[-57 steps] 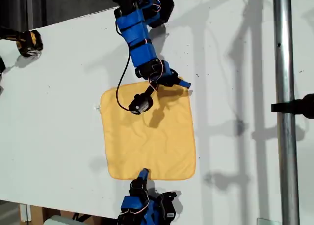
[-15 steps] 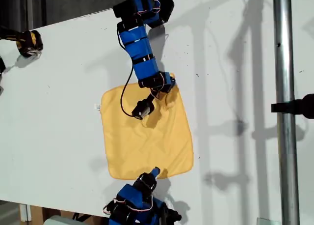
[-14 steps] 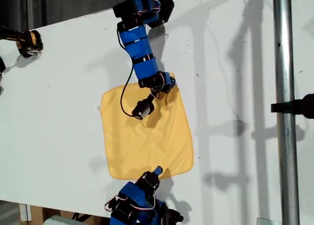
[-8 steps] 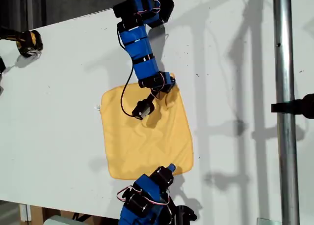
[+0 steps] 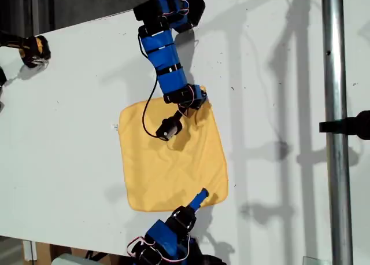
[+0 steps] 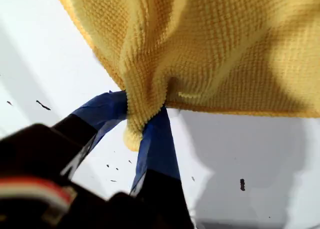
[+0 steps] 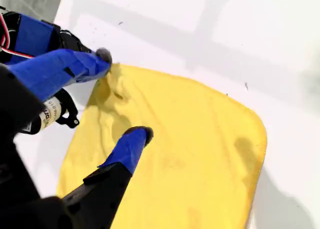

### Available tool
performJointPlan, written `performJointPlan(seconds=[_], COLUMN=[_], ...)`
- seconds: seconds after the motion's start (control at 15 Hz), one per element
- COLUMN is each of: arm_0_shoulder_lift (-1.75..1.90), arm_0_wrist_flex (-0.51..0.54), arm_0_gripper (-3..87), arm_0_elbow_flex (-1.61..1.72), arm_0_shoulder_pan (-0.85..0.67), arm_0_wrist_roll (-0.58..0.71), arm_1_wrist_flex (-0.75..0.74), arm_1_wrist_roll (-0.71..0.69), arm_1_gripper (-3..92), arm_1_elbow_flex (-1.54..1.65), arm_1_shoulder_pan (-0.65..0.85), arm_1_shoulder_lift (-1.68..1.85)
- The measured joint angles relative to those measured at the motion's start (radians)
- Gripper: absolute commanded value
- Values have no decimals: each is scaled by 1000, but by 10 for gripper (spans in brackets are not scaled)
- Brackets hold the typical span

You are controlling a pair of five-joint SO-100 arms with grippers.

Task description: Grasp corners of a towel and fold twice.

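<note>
The yellow-orange towel (image 5: 173, 158) lies mostly flat on the white table (image 5: 75, 132). My first gripper (image 6: 145, 126) is shut on the towel's far corner (image 5: 199, 100) towards the exterior view's right, with the cloth (image 6: 200, 49) bunched between its blue fingers. My second gripper (image 5: 200, 194) comes in from the near table edge and hovers over the towel near its near corner (image 5: 222, 197) on the exterior view's right. The second wrist view shows both blue fingers (image 7: 131, 141) above the cloth (image 7: 200, 159), with nothing held.
A metal pole (image 5: 332, 126) with a black clamp (image 5: 354, 125) stands at the exterior view's right. A yellow-and-black object (image 5: 34, 50) sits at the far left of that view. A small black camera (image 5: 167, 128) on a cable hangs over the towel.
My second gripper has swung along the near hem from its middle towards the exterior view's right. Since the earliest frame my first gripper has drawn the far corner inward; it has held still since.
</note>
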Motion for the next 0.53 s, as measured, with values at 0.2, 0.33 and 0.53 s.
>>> performJointPlan(seconds=[0.2,0.33,0.53], arm_0_shoulder_lift=[-64,-112,-144], arm_0_wrist_flex=[49,89,101], arm_0_gripper=[307,303,292], arm_0_elbow_flex=[2,18,41], arm_0_shoulder_pan=[-2,0,0], arm_0_wrist_roll=[-44,-72,-104], arm_1_wrist_flex=[0,0,0], arm_1_wrist_roll=[0,0,0], arm_1_gripper=[-1,-1,-1], arm_1_elbow_flex=[0,0,0], arm_1_shoulder_pan=[0,-2,-2], arm_1_shoulder_lift=[0,0,0])
